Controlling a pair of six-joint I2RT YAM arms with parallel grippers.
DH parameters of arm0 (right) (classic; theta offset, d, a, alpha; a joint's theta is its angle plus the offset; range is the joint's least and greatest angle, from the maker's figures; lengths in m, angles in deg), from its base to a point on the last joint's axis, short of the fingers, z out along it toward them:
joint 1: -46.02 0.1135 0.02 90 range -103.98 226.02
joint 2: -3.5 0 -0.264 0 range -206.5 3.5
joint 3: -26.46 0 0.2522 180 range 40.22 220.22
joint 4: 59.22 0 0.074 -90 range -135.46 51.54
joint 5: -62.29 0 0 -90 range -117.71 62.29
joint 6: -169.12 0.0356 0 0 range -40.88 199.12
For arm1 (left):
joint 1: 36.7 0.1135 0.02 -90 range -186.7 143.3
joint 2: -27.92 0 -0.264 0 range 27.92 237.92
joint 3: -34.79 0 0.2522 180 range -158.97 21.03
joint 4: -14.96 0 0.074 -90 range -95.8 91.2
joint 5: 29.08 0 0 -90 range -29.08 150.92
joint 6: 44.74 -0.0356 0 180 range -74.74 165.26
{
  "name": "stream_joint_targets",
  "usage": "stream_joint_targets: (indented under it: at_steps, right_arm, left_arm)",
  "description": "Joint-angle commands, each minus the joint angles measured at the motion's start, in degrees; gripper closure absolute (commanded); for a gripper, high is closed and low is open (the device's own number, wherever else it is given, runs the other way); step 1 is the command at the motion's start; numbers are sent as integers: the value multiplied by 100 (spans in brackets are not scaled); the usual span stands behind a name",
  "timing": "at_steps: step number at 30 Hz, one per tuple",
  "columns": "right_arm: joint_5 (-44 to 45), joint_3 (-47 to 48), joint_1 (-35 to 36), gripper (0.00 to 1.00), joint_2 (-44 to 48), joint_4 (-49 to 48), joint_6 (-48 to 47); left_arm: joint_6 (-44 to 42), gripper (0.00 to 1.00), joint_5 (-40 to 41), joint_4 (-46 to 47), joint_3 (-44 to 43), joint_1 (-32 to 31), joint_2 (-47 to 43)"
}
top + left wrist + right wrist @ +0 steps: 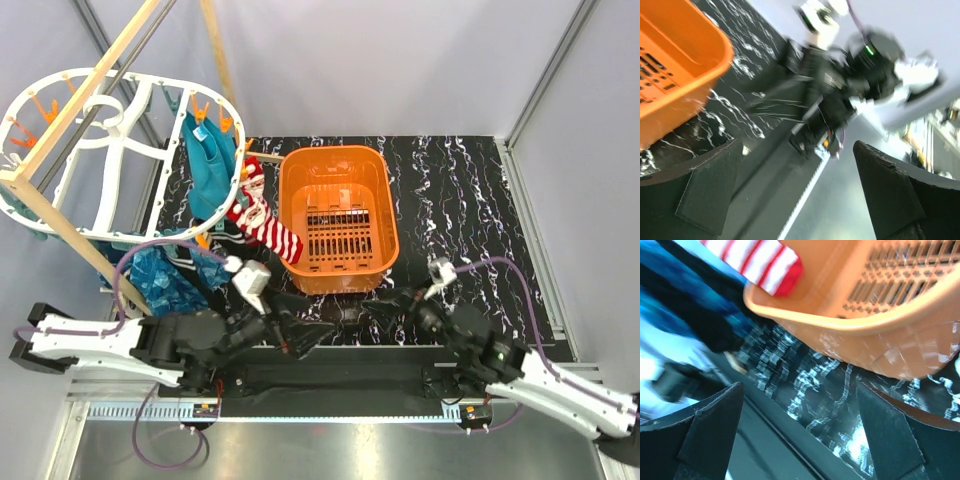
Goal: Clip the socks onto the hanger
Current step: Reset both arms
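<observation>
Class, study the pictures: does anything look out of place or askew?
The striped sock beside the white hanger trails onto the left rim of the orange basket instead of hanging free. Whether a peg holds it is unclear.

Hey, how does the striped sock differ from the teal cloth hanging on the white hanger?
Colour: the striped sock is red-and-white banded, the teal cloth plain teal. Size: the sock looks narrower than the cloth. Pose: the cloth hangs from orange pegs on the hanger, while the sock's lower end rests at the rim of the orange basket. Both are fabric beside the hanger's right edge.
</observation>
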State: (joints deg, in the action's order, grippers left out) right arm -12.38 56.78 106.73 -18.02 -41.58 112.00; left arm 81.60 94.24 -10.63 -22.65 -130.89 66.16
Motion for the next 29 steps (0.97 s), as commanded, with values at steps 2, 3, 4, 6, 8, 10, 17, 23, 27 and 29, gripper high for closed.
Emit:
stream_joint_targets:
  at_steps: [2,3,4,6,8,10,17,23,27,29]
  right_arm:
    - [40,-776,11,0,2033,-164,613]
    - [-4,-777,-6,0,1768,-90,718]
    - [31,-733,11,0,1469,-28,850]
    - [-74,-785,11,0,933,-176,1017]
    - [-83,-995,11,0,851,-579,1308]
    - [-101,-1452,11,0,1078,-904,1465]
    - [427,-1647,20,0,1828,96,1940]
    - [576,-1638,11,0,1405,508,2152]
    - [646,-1638,11,0,1833,1035,2327]
    - [664,-1638,11,0,2098,1334,2328]
  left_arm:
    - [223,1,983,1289,965,-29,-1299]
    - [477,1,1009,1289,1428,-29,-1519]
    - [575,1,1053,1272,1650,-38,-1739]
    - [1099,1,1123,1071,2281,-38,-2442]
    - [1305,1,1116,893,2670,-47,-3134]
    - [1630,1,1132,562,3084,-47,-3576]
    - [2316,1,1045,155,3761,-38,-4537]
    - [2887,1,949,927,4972,-38,-4651]
    - [3030,1,834,1385,5212,-47,-4615]
    - [2941,1,851,1368,5221,-47,-4720]
